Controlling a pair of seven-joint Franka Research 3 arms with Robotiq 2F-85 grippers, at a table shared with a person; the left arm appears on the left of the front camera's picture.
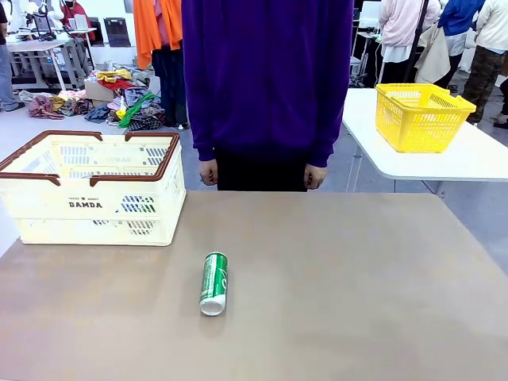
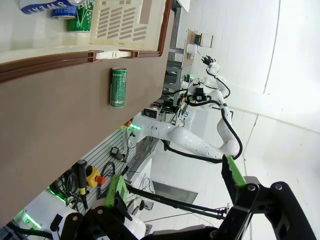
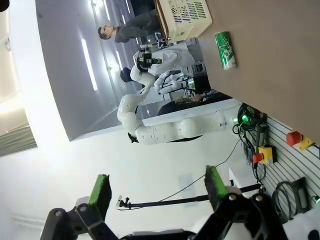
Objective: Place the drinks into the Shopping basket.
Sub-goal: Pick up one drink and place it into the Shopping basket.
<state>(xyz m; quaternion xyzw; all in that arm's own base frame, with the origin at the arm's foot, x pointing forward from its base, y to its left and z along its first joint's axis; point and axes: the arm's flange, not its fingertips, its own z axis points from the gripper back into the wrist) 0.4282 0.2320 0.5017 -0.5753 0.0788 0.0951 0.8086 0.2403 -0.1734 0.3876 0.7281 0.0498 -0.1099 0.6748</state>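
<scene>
A green can (image 1: 213, 282) lies on its side on the brown surface (image 1: 357, 278), near the middle, its silver end toward the robot's edge and its length running roughly away from the robot. It is on its own, touched by nothing.

To the robot's left, at the far left part of the surface, stands the cream-white basket (image 1: 91, 208) with its reddish-brown rim and handles and "DAMDA" printed on the near wall. The can lies well apart from it, out in front of the basket's near right corner. In the left wrist view the inside of the basket shows at the top edge, with a blue can (image 2: 42, 6) and another green can (image 2: 83, 16) already lying in it, side by side.

The left gripper (image 2: 175, 185) is spread wide, its green pads far apart with nothing between them; it is held off the surface, grasping nothing. The right gripper (image 3: 157, 190) is likewise spread wide and bare, touching nothing, well away from the can, which appears far off in its view.

A person in a purple sweater (image 1: 266, 79) stands at the far side of the surface, with both hands hanging down at the table's far edge. On a separate white table (image 1: 476, 155) behind to the right sits a yellow basket (image 1: 419, 117).
</scene>
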